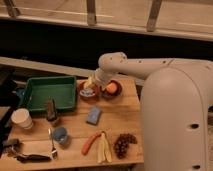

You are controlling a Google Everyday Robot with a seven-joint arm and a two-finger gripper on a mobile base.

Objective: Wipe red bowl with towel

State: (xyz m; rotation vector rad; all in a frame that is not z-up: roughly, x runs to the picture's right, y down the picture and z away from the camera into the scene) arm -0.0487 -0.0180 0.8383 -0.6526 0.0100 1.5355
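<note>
While the tool point(90, 83) hangs just above the red bowl point(82, 95) at the back of the surface point(120, 119), its jaws spread wide and holding nothing, the towel point(89, 92) lies inside that bowl. Judgement: the towel is not yet grasped, and all wiping remains.

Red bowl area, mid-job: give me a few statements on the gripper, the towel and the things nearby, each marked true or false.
1. The gripper hangs just over the red bowl. True.
2. The towel lies in the green tray. False: it lies in the red bowl.
3. The blue sponge lies on the table in front of the red bowl, apart from it. True.
4. The gripper is shut on the towel. False: it is open, and the towel lies in the bowl.
5. The banana is in the green tray. False: it lies near the table's front edge, beside the grapes.
</note>
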